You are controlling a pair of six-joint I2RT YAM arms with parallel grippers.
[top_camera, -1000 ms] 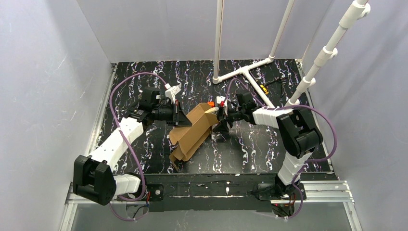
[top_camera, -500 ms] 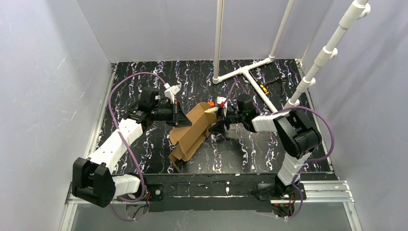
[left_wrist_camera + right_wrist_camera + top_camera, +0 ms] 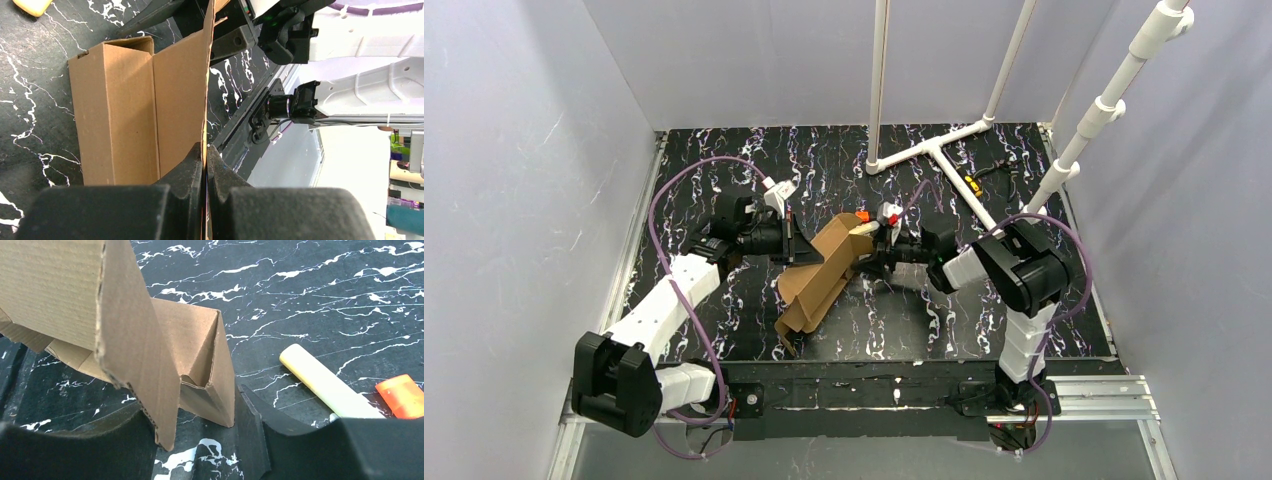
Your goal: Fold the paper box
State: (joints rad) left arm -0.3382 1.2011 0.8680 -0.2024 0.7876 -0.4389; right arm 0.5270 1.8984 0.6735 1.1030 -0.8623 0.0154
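Observation:
The paper box [image 3: 824, 275] is a brown cardboard die-cut, half raised at the middle of the marbled table. Its lower flaps lie toward the front edge. My left gripper [image 3: 796, 245] is shut on the thin edge of an upright panel [image 3: 180, 90], which is pinched between its black fingers [image 3: 190, 165]. My right gripper [image 3: 869, 258] comes from the right and stands open. Its fingertips straddle a hanging flap [image 3: 145, 365] and a folded corner [image 3: 215, 385]. The right finger [image 3: 252, 425] sits next to that corner.
A pale yellow marker [image 3: 320, 382] and an orange one [image 3: 402, 396] lie just beyond the box's far end, beside my right gripper. A white pipe frame [image 3: 934, 150] stands at the back right. A small yellow tool [image 3: 972, 185] lies by it.
My right arm has pushed left, bringing its gripper closer onto the box's end, and its fingers have narrowed a little. The left gripper keeps its hold and has barely shifted.

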